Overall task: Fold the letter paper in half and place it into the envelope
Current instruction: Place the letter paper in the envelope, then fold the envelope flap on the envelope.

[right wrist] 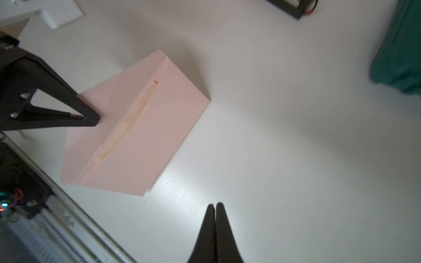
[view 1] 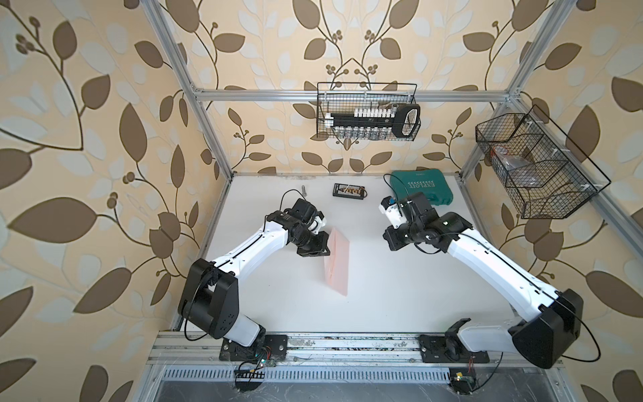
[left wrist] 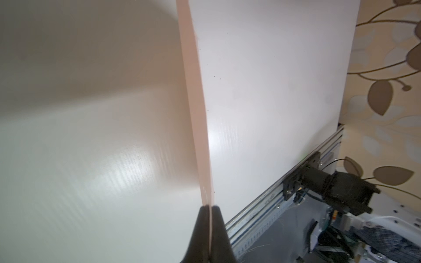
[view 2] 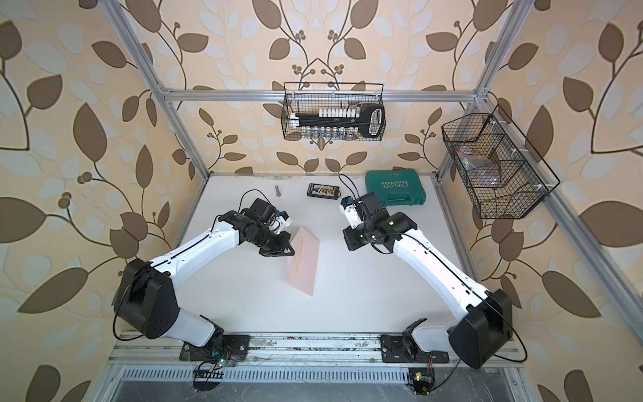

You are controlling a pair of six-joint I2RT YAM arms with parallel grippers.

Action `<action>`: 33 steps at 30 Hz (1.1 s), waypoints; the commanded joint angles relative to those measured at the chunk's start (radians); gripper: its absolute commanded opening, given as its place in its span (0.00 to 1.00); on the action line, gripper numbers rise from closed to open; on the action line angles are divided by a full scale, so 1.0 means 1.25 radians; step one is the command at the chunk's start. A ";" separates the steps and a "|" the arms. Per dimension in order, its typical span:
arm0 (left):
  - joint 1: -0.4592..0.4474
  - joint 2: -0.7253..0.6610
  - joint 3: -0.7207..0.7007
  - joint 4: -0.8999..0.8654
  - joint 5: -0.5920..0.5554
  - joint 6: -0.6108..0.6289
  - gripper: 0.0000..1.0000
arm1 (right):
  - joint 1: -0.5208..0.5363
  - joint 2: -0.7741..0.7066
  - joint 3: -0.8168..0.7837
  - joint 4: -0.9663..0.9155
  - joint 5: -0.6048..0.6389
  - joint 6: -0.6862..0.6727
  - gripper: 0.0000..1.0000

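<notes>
Pink envelope [view 1: 337, 268] sits mid-frame on the white table [view 1: 400, 296]. The left gripper [left wrist: 210, 216] pinches its flap. The right gripper [right wrist: 215, 211], off to the right, is closed tight with nothing in it.

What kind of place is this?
Probably a robot practice booth: left arm and right arm bolted to a metal rail, a metal frame around them, a wire basket of tools.

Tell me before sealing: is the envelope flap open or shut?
Open: the left pincer grips the flap, holding it clear of the envelope pocket.
</notes>
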 commanded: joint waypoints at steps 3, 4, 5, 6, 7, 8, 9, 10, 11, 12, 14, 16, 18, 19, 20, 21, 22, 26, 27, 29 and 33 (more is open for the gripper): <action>-0.001 -0.016 0.011 0.210 0.100 -0.150 0.00 | -0.016 -0.004 -0.083 0.085 -0.267 0.221 0.15; -0.001 -0.004 0.027 0.190 0.092 -0.146 0.00 | -0.017 -0.005 -0.095 0.104 -0.275 0.234 0.15; -0.001 0.013 0.042 0.166 0.086 -0.137 0.00 | -0.016 -0.001 -0.101 0.113 -0.280 0.239 0.15; -0.001 0.028 0.051 0.145 0.079 -0.128 0.00 | -0.016 0.006 -0.103 0.116 -0.282 0.241 0.15; -0.001 0.045 0.056 0.126 0.069 -0.122 0.00 | -0.015 0.016 -0.107 0.120 -0.287 0.242 0.14; -0.001 0.061 0.056 0.109 0.056 -0.115 0.00 | -0.015 0.029 -0.110 0.123 -0.293 0.244 0.14; -0.002 0.075 0.055 0.100 0.047 -0.109 0.00 | -0.014 0.040 -0.114 0.131 -0.298 0.248 0.13; -0.002 0.089 0.050 0.092 0.037 -0.103 0.00 | -0.013 0.052 -0.122 0.146 -0.301 0.256 0.12; -0.005 0.100 0.046 0.083 0.019 -0.101 0.00 | -0.009 0.060 -0.130 0.162 -0.303 0.265 0.12; -0.006 0.108 0.043 0.077 0.003 -0.096 0.00 | -0.008 0.067 -0.140 0.181 -0.302 0.275 0.11; -0.010 0.128 0.035 0.063 -0.031 -0.090 0.00 | -0.004 0.087 -0.158 0.220 -0.291 0.300 0.10; -0.016 0.149 0.034 0.050 -0.046 -0.085 0.00 | -0.001 0.112 -0.174 0.262 -0.285 0.323 0.09; -0.028 0.168 0.042 0.030 -0.072 -0.076 0.00 | 0.009 0.152 -0.183 0.296 -0.264 0.342 0.07; -0.033 0.174 0.044 0.026 -0.086 -0.075 0.00 | 0.014 0.173 -0.184 0.307 -0.256 0.348 0.06; -0.039 0.178 0.044 0.026 -0.094 -0.076 0.00 | 0.022 0.198 -0.185 0.321 -0.253 0.354 0.05; -0.043 0.181 0.044 0.027 -0.101 -0.079 0.00 | 0.030 0.221 -0.185 0.338 -0.253 0.361 0.04; -0.045 0.182 0.044 0.027 -0.106 -0.083 0.00 | 0.039 0.242 -0.185 0.349 -0.250 0.367 0.04; -0.057 0.180 0.046 0.026 -0.135 -0.094 0.00 | 0.064 0.297 -0.195 0.397 -0.215 0.398 0.00; -0.061 0.177 0.047 0.025 -0.142 -0.096 0.00 | 0.065 0.305 -0.203 0.408 -0.203 0.409 0.00; -0.069 0.172 0.047 0.022 -0.159 -0.098 0.00 | 0.065 0.322 -0.207 0.403 -0.175 0.415 0.00; -0.088 0.162 0.049 0.011 -0.190 -0.099 0.00 | 0.066 0.341 -0.201 0.370 -0.124 0.403 0.00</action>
